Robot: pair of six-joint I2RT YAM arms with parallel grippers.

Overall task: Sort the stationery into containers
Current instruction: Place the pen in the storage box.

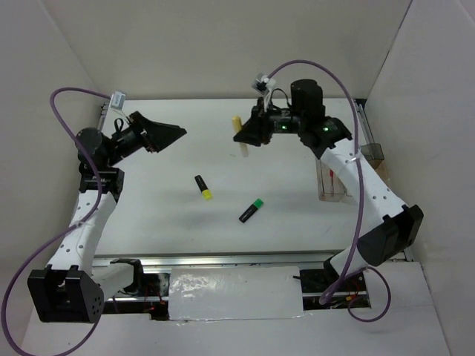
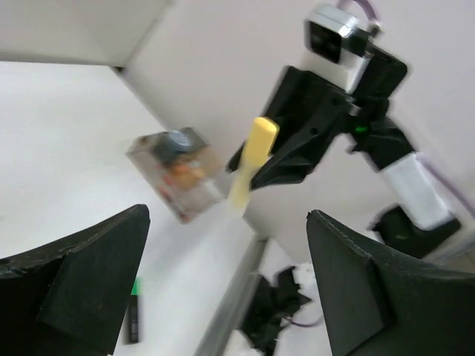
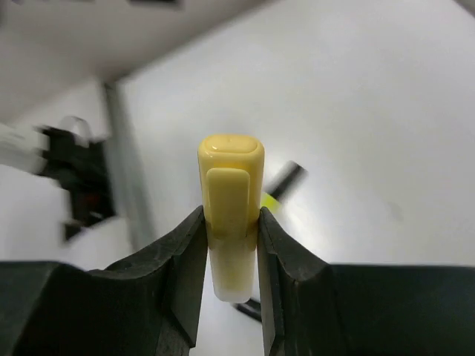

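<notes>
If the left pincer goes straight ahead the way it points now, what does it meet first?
Probably the yellow stick held by the right pincer; depth is unclear.

Left fingers (image 2: pixel 82 289) spread, right fingers (image 3: pixel 178 297) pinched together

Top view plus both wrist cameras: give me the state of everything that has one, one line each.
right tool: shut on the pale yellow stick.
left tool: open, empty.
pale yellow stick: clamped, held above the table.
yellow-capped highlighter: capped, lying flat on the table.
green-capped highlighter: capped, lying flat on the table.
organiser: standing at the table's right edge, some items inside.
</notes>
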